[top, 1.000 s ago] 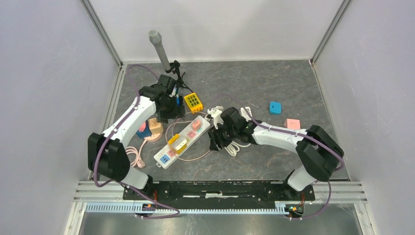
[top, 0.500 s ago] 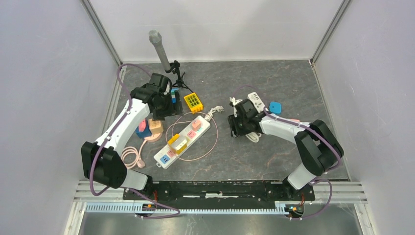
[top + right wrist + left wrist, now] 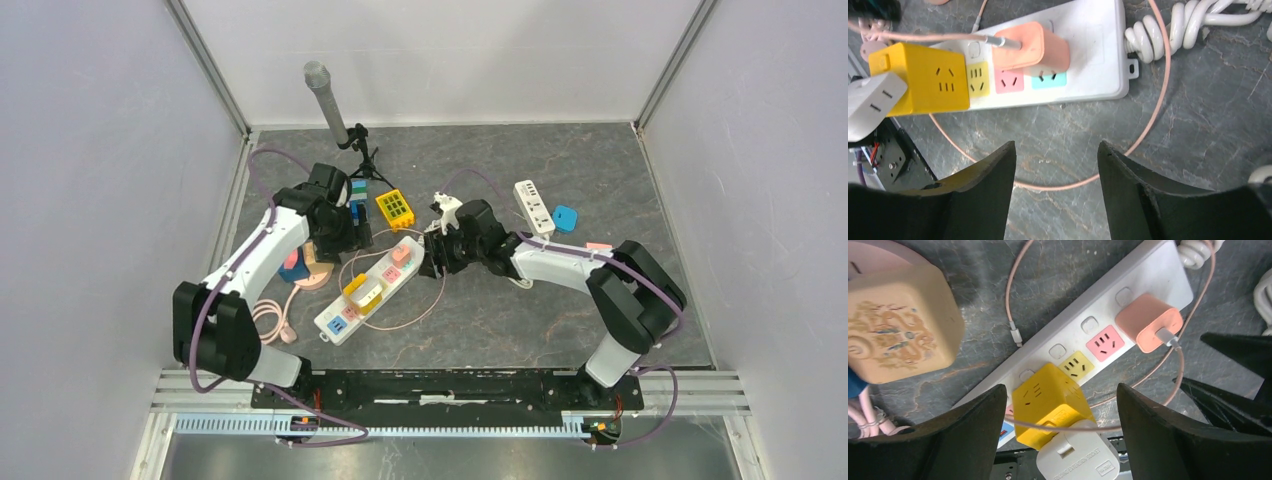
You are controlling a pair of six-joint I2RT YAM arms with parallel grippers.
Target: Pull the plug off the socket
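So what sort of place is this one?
Likely a robot lab test cell: plain white enclosure walls, a dark stone-look tabletop, and a black mounting bar along the near edge.

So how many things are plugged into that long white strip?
2: a peach charger at the strip's far end and a yellow cube further along. A white plug sits in the cube, not the strip. Nothing looks hidden.

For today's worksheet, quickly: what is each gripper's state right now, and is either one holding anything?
Left gripper: open, holding nothing.
Right gripper: open, holding nothing.
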